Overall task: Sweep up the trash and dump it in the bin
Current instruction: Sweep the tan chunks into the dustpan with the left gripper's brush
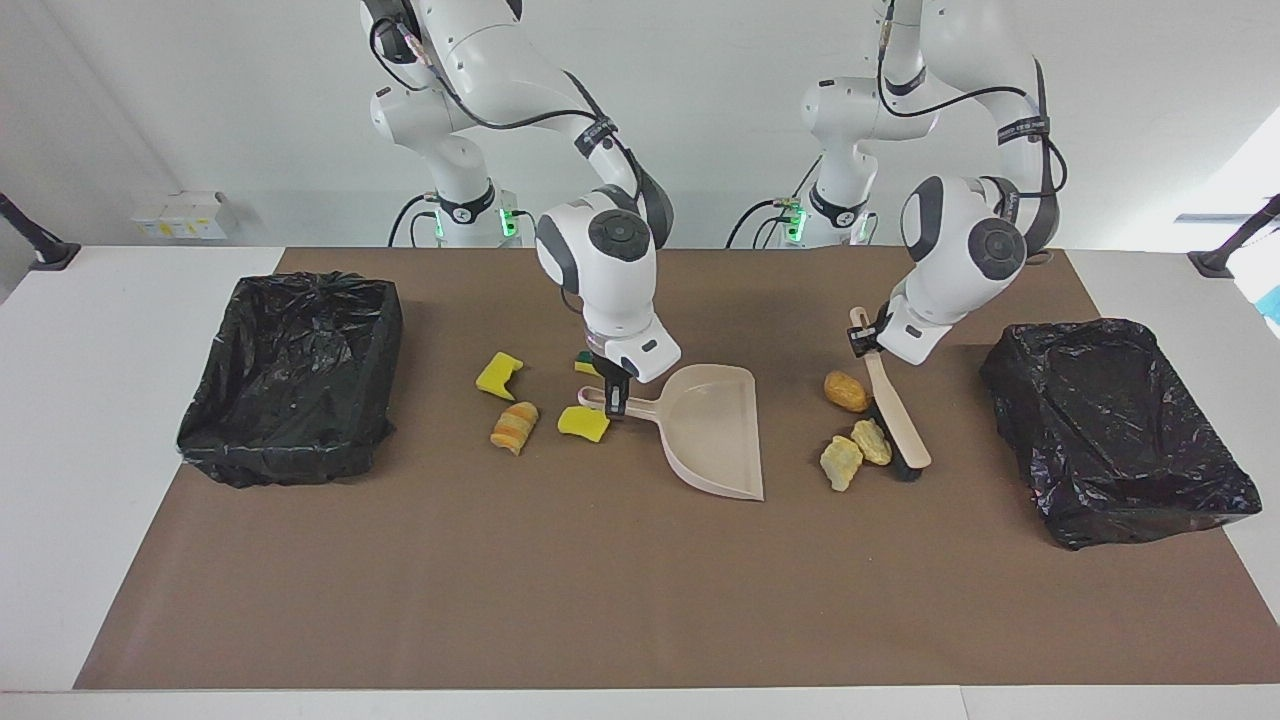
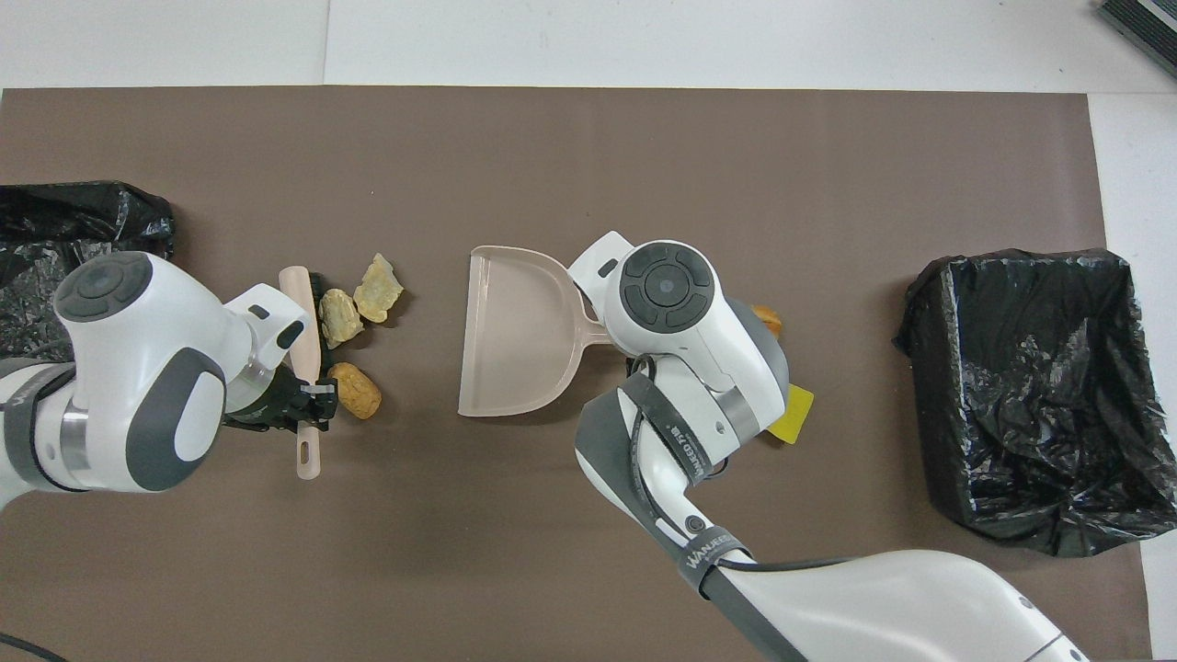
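Gripping the thin handle of the beige plastic dustpan (image 1: 712, 430), the right gripper (image 1: 612, 392) is clamped tight with its black fingers pointing straight down. The dustpan lies flat on the brown paper mat (image 1: 600, 590), a smooth shallow scoop whose straight lip faces the left arm's end of the table.

Toward that end from the dustpan, the left gripper (image 1: 862, 338) is closed on the handle of the brush (image 1: 893, 412), a long beige paddle with a band of black bristles resting on the mat. Three tan-yellow lumps (image 1: 852, 440) with rough, crumbly surfaces sit between the brush and the dustpan's lip; one of the two paler, jagged ones touches the bristles, and the rounder, browner one lies just beside the handle.

Toward the right arm's end from the dustpan lie the soft scraps: a yellow sponge piece (image 1: 583, 424) touching the dustpan's handle, a notched yellow sponge piece (image 1: 498, 374), a rounded chunk (image 1: 514, 427) striped orange and cream, and a small yellow-green scrap (image 1: 585, 366) half hidden by the right gripper.

Two rectangular bins lined with crinkled, glossy black plastic flank the dustpan, one bin (image 1: 290, 378) at the right arm's end and the other bin (image 1: 1125, 430) at the left arm's end.
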Motion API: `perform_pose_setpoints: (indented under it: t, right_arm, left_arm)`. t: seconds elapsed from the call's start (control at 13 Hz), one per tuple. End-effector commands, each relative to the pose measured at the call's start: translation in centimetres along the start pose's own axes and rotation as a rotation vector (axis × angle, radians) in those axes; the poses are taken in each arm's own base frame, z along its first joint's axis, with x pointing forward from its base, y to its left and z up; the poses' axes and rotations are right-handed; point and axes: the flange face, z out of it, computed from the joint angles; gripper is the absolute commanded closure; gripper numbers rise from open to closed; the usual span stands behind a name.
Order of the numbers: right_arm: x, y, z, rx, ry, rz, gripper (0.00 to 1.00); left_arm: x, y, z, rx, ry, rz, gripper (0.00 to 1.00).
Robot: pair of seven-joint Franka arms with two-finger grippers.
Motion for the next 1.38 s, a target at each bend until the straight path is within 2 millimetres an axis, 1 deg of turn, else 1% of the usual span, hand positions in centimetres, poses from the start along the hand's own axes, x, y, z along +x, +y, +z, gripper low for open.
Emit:
perform_pose_setpoints:
  t: [0.0, 0.08, 0.15, 0.23, 0.38, 0.46, 0.54, 0.62, 0.69, 0.77, 0.85, 0.92, 1.0, 1.08, 1.15, 1.23, 1.31]
  right_arm:
    - [1.5, -0.7, 1.1, -0.008, 0.011, 0.005, 1.0]
    - [1.8, -1.0, 1.4, -0.007, 0.011, 0.012, 1.0]
    - [1.9, -0.9, 1.5, -0.014, 0.017, 0.015, 1.0]
    - [2.0, -0.9, 1.4, -0.016, 0.019, 0.013, 1.0]
    - [1.9, -0.9, 1.5, -0.016, 0.019, 0.015, 1.0]
    - [2.0, -0.9, 1.5, -0.014, 0.019, 0.016, 1.0]
    - [1.9, -0.9, 1.5, -0.014, 0.019, 0.017, 1.0]
    - [1.9, -0.9, 1.5, -0.015, 0.018, 0.016, 1.0]
    - [1.9, -0.9, 1.4, -0.011, 0.015, 0.016, 1.0]
    - [1.8, -0.9, 1.5, -0.011, 0.013, 0.018, 1.0]
    - [1.7, -0.8, 1.6, -0.009, 0.012, 0.019, 1.0]
    - [1.7, -0.9, 1.5, -0.006, 0.011, 0.02, 1.0]
    - [1.8, -0.9, 1.5, -0.006, 0.009, 0.018, 1.0]
    - [1.7, -0.9, 1.5, -0.006, 0.009, 0.019, 1.0]
    - [1.6, -0.8, 1.5, -0.006, 0.009, 0.021, 1.0]
    - [1.6, -0.9, 1.6, -0.005, 0.008, 0.019, 1.0]
    - [1.6, -1.0, 1.8, -0.001, 0.005, 0.019, 1.0]
  left_arm:
    - [-2.0, 3.7, 0.7, 0.006, 0.04, 0.01, 1.0]
    - [-2.3, 5.5, 1.0, -0.001, 0.053, 0.036, 1.0]
    - [-2.4, 6.5, 0.9, -0.031, 0.048, 0.033, 1.0]
    - [-2.8, 8.3, 0.5, -0.064, 0.05, 0.046, 1.0]
    - [-3.9, 11.3, 0.4, -0.093, 0.034, 0.077, 1.0]
    - [-4.7, 12.7, 0.1, -0.104, 0.023, 0.094, 1.0]
    - [-4.9, 13.6, -0.8, -0.114, 0.007, 0.092, 1.0]
    - [-5.1, 13.9, -2.3, -0.115, -0.011, 0.086, 1.0]
    - [-5.4, 13.5, -4.2, -0.115, -0.026, 0.087, 1.0]
    - [-6.0, 12.4, -6.2, -0.114, -0.048, 0.069, 1.0]
    - [-6.6, 11.0, -7.5, -0.112, -0.068, -0.004, 1.0]
    - [-6.5, 8.9, -8.4, -0.11, -0.093, -0.159, 1.0]
    - [-6.7, 7.7, -8.1, -0.09, -0.135, -0.283, 1.0]
    - [-7.3, 7.2, -7.7, -0.081, -0.145, -0.365, 1.0]
    - [-7.6, 6.1, -6.8, -0.084, -0.145, -0.406, 1.0]
    - [-7.9, 4.5, -5.9, -0.093, -0.141, -0.435, 1.0]
    - [-8.5, 3.3, -4.1, -0.089, -0.146, -0.453, 1.0]
